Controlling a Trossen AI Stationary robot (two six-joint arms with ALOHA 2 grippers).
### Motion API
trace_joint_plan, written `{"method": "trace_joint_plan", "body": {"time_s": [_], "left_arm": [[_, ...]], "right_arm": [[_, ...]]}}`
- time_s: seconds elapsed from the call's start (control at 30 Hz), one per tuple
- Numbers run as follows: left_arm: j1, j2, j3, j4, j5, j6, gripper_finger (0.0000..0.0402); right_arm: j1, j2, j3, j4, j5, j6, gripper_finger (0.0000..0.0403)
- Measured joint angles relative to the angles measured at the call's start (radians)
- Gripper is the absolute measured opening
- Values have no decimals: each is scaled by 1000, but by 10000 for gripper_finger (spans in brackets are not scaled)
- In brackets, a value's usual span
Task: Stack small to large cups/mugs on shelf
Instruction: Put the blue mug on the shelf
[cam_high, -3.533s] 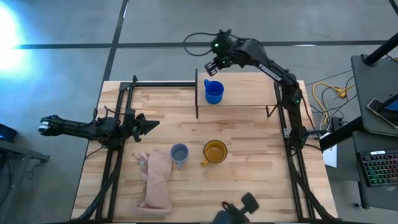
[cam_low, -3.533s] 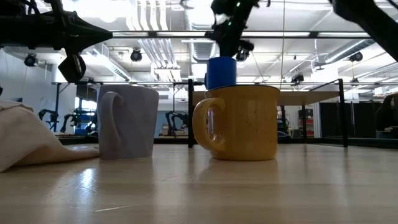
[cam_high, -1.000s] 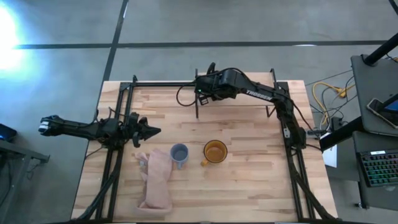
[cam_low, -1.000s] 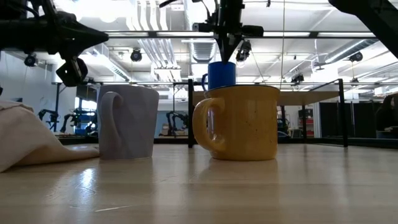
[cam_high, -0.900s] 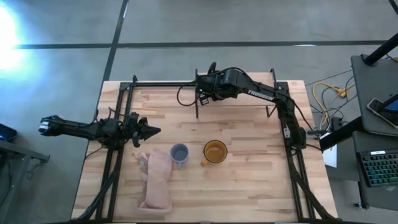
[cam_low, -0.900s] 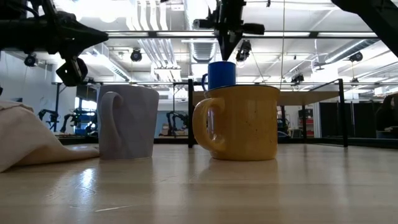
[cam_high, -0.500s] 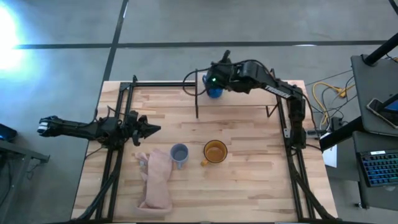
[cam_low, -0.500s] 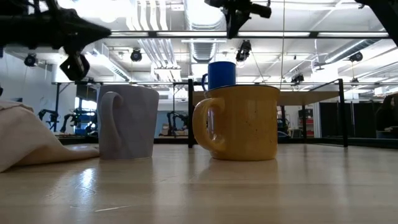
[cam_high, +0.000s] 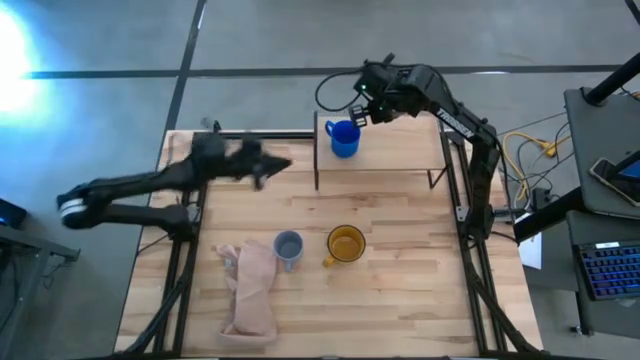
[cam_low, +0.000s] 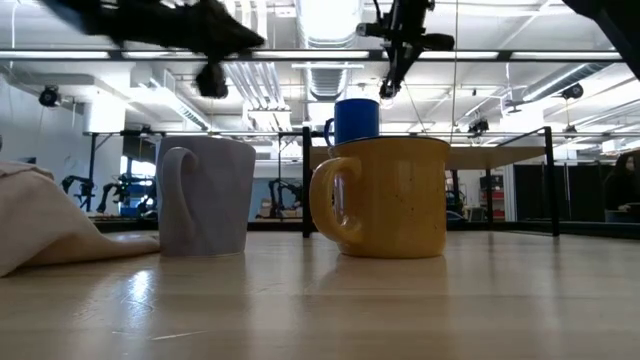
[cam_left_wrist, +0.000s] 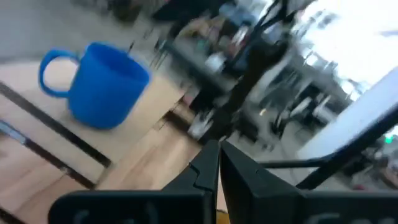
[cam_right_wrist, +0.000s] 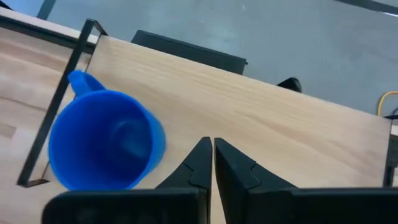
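1. While the right end effector (cam_high: 362, 110) hangs above the shelf (cam_high: 400, 145) near the bench's far edge, its fingers (cam_right_wrist: 198, 163) are pressed together and grip nothing.
2. Just beside that end effector, the small blue mug (cam_high: 343, 139) stands upright on the shelf's left end, apart from the fingers, mouth up.
3. Over the far left part of the bench (cam_high: 400, 290), the left end effector (cam_high: 280, 166) is held in the air, pointing toward the shelf; its fingers (cam_left_wrist: 208, 165) are closed together and carry nothing.
4. Near the middle of the bench, toward its near edge, the grey-blue mug (cam_high: 288, 247) stands upright.
5. Just beside it, on the side nearer the bench's right edge, stands the yellow-orange mug (cam_high: 347, 243); the two are apart.
6. A pinkish-beige cloth (cam_high: 252, 290) lies crumpled toward the near left corner, touching the grey-blue mug.
7. Seen from bench height, the blue mug shows above the yellow-orange mug's rim.
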Motion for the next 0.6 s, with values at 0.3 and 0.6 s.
{"method": "trace_joint_plan", "body": {"time_s": [0.3, 0.6], "left_arm": [[210, 398, 358, -224, 278, 46, 0], [273, 566, 582, -215, 203, 136, 0]], "right_arm": [[-118, 2, -3, 11, -104, -201, 11], [-162, 2, -8, 28, -166, -323, 11]]}}
